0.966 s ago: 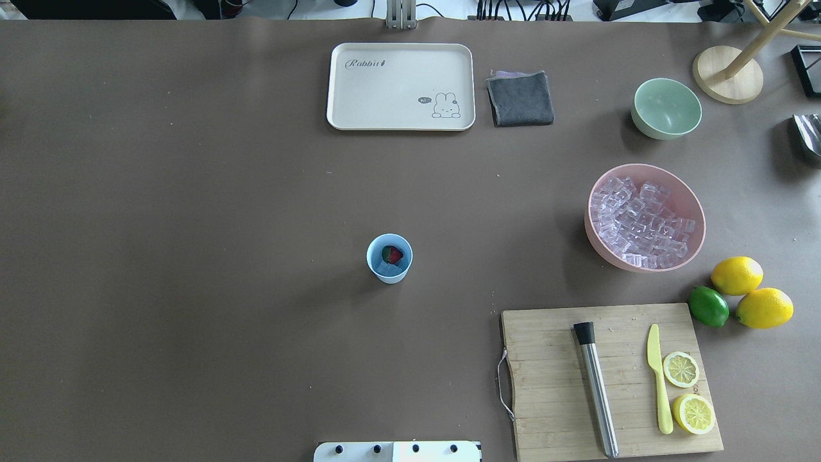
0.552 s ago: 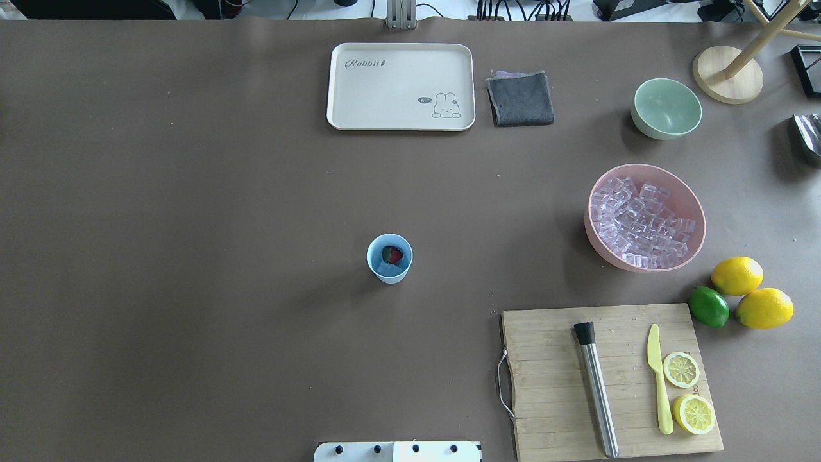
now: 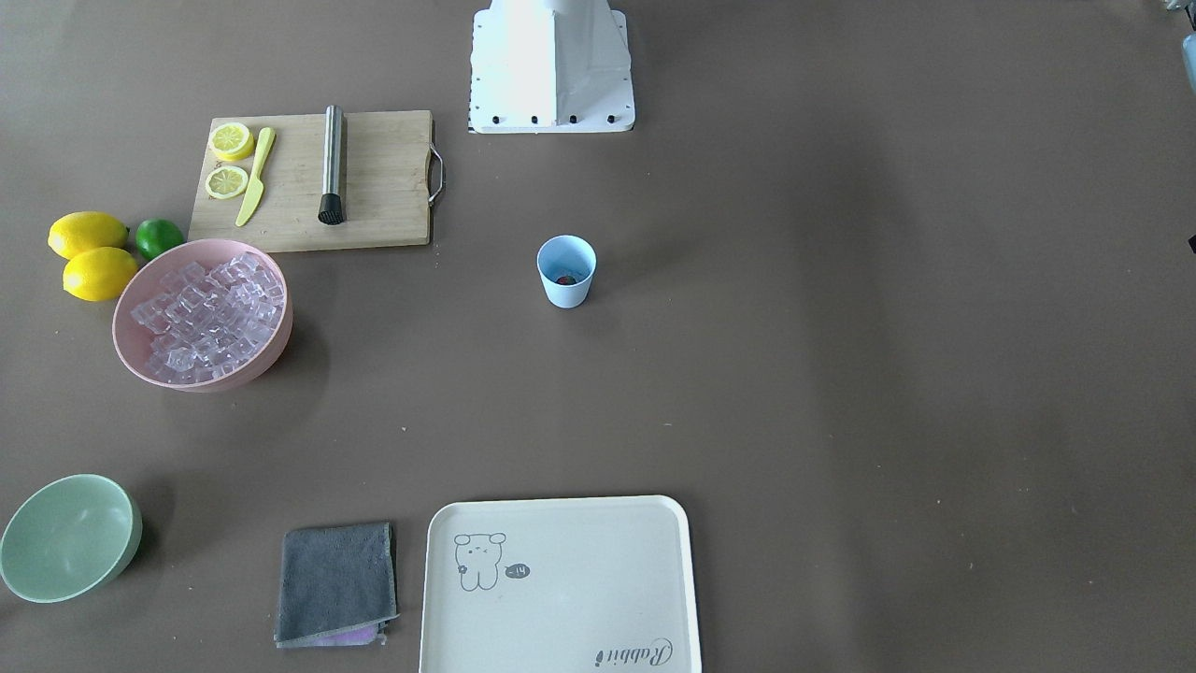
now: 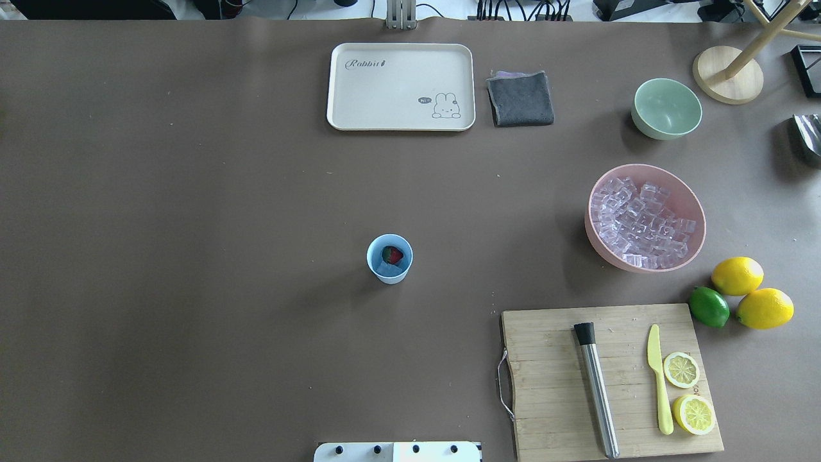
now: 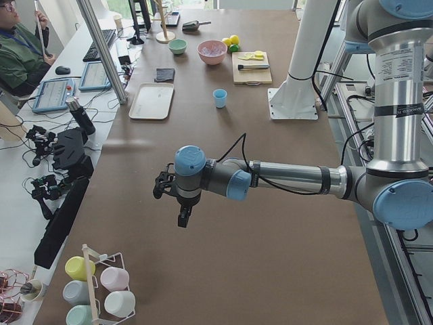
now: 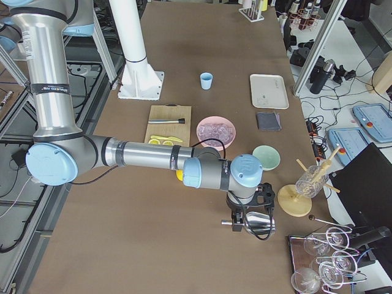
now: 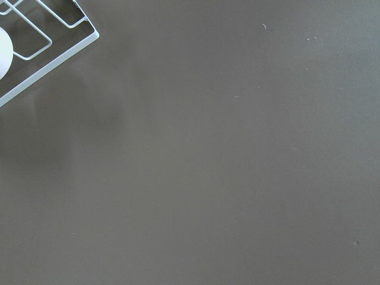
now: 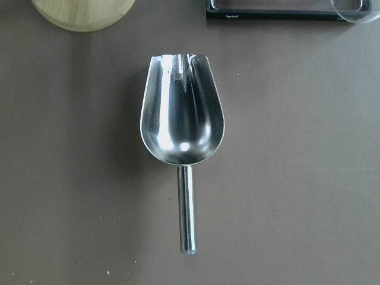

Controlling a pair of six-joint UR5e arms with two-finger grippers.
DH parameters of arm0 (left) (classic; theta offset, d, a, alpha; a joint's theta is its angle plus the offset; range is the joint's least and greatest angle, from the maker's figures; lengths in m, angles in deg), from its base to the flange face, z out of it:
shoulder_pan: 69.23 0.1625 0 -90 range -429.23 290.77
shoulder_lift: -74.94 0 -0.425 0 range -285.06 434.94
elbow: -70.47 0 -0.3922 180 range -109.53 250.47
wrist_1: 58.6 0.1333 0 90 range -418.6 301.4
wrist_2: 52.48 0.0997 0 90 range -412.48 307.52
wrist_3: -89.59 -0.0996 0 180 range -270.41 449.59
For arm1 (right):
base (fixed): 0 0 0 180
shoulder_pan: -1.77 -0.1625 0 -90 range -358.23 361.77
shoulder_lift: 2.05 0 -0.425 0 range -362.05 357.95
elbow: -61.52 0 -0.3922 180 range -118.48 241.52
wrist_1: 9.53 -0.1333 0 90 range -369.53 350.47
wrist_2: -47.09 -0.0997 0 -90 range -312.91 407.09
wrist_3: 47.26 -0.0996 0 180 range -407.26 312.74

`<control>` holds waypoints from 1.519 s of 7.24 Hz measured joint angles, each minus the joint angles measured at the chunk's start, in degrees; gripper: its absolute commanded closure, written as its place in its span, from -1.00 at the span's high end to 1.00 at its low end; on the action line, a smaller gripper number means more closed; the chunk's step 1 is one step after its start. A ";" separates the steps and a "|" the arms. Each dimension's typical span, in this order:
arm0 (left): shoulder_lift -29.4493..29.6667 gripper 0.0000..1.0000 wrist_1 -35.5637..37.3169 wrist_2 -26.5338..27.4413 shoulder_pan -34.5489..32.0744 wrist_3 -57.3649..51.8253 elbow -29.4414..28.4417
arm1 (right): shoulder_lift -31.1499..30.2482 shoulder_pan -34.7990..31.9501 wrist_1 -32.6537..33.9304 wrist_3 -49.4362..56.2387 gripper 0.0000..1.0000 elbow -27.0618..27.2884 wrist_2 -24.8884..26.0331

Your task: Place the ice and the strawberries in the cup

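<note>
Evidently the task is nearing completion. The small light blue plastic cup (image 4: 391,276) is standing upright on the brown table (image 4: 192,224). The tiny red strawberry (image 4: 392,255) with its dark green top is lying inside it, on what is looking like one or more clear ice cubes (image 4: 385,270); how many, I cannot tell. The remaining ice is sitting heaped in the round pink bowl (image 4: 596,244), well apart from the cup on my right. As a judgement, at most a further helping of ice is left to do.

My left gripper (image 5: 183,215) is hanging above bare table, well apart from the cup on my left. Its wrist camera is showing only the table and a corner of a white wire rack (image 7: 41,50). Whether these fingers are apart or together I cannot tell.

My right gripper (image 6: 240,222) is hovering over the shiny metal scoop (image 8: 182,127), farther from the cup than the pink bowl is. The scoop is lying flat on the table. My fingers are not showing in the wrist view, so I cannot tell their spread, but they are not touching the scoop.
</note>
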 measured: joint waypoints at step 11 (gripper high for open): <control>0.40 0.96 3.11 -1.57 -1.79 0.06 2.32 | 1.15 3.33 -0.31 -4.50 1.00 0.93 0.07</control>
